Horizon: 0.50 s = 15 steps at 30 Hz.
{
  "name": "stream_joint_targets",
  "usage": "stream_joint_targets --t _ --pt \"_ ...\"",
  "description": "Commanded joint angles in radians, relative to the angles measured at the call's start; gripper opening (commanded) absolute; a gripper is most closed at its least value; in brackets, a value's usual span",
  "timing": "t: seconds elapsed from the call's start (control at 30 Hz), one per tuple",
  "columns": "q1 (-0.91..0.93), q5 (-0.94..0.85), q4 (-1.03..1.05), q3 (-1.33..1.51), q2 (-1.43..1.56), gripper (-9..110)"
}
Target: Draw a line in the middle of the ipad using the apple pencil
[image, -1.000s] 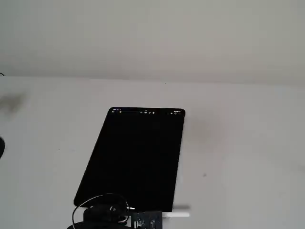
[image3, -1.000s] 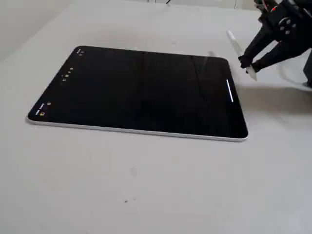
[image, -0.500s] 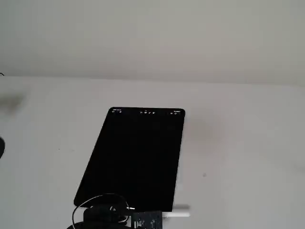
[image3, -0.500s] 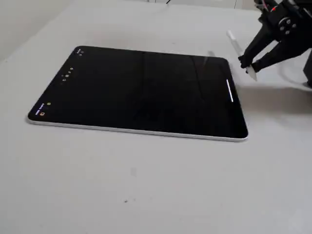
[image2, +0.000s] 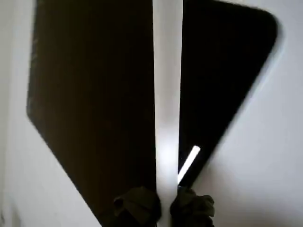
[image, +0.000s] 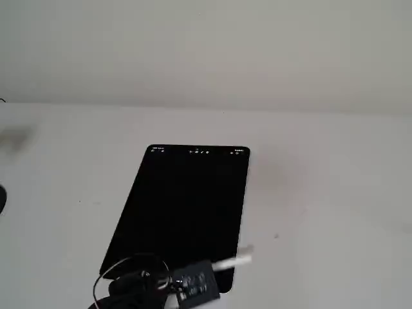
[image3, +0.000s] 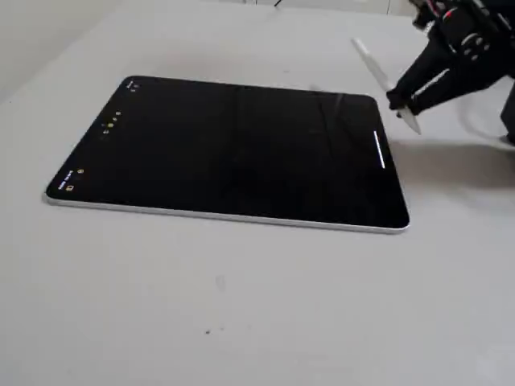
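A gripper (image3: 400,103) clamps a white pencil (image3: 385,84), its tip hovering just off the tablet's (image3: 233,149) short edge. The short white home bar glows on the dark screen near that edge.

No legible text anywhere.

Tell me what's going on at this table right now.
A robot arm's gripper is shut on a white Apple Pencil, holding it tilted above the near edge of a black iPad lying flat on the white table. The short white home bar shows on the screen near that edge.
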Motion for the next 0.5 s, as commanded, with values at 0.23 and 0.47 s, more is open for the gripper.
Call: stream_joint_targets --t 0.23,0.47 --pt "0.023 -0.359 -0.364 0.006 0.011 0" --pt "0.008 -0.601 -0.741 0.089 -0.014 0"
